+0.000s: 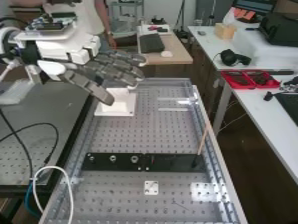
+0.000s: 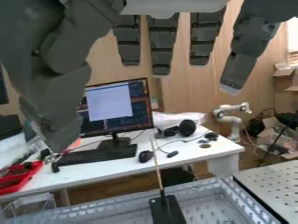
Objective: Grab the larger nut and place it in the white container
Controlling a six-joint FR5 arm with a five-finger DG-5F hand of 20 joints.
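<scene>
Above the far left part of the bench, the hand (image 1: 110, 70) has its fingers extended and apart, with nothing between them. In the wrist view the straight fingers and the thumb of the hand (image 2: 163, 45) hang down. The white container (image 1: 118, 104) stands on the perforated bench, partly behind the thumb tip. On the black bar (image 1: 173, 162) stand the smaller nut (image 1: 91, 158), the larger nut (image 1: 113, 158) and the bearing (image 1: 134, 159) in a row, well away from the hand.
A thin wooden stick (image 1: 203, 140) rises from the bar's right part, as does the stick (image 2: 157, 165) in the wrist view. A small white plate (image 1: 151, 188) lies nearer on the bench (image 1: 120, 195). White cable (image 1: 66, 175) loops at the near left edge.
</scene>
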